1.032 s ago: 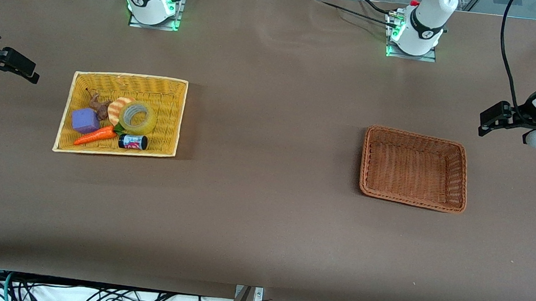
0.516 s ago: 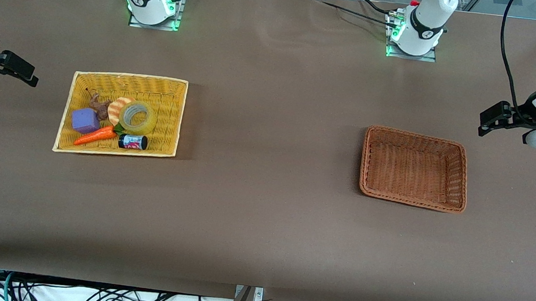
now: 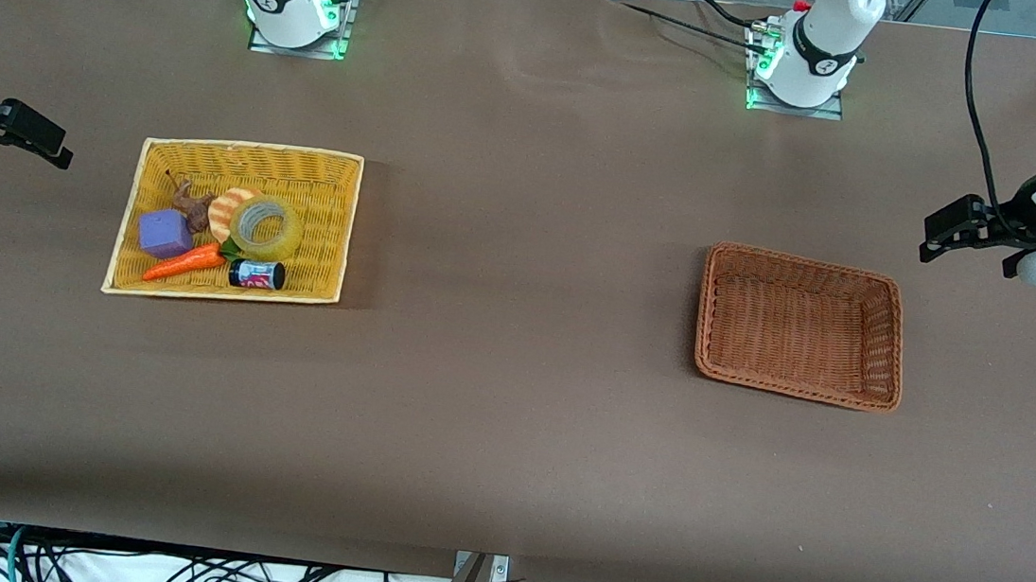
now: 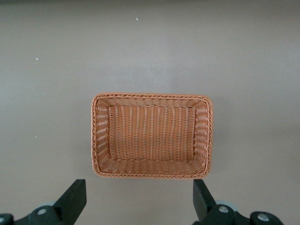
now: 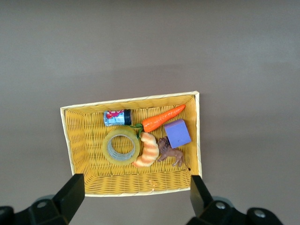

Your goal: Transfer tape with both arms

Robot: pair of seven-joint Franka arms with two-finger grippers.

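Observation:
The tape (image 3: 288,236), a yellowish translucent ring, lies flat in the yellow basket (image 3: 251,149) against a striped croissant toy (image 3: 223,210). In the right wrist view the tape (image 5: 108,146) shows below my right gripper (image 5: 136,187), which is open and empty. In the front view my right gripper (image 3: 52,149) is over the table at the right arm's end, apart from the yellow basket. My left gripper (image 3: 936,238) is over the table at the left arm's end, open and empty. It also shows in the left wrist view (image 4: 139,192).
The yellow basket also holds a purple cube (image 3: 165,232), an orange carrot (image 3: 183,263), a small can (image 3: 256,274) and a brown animal toy (image 3: 192,203). An empty brown wicker basket (image 3: 893,346) stands toward the left arm's end and shows in the left wrist view (image 4: 150,95).
Both grippers have drifted very slightly to the left in the front view. The tape and the other things in the baskets have not moved.

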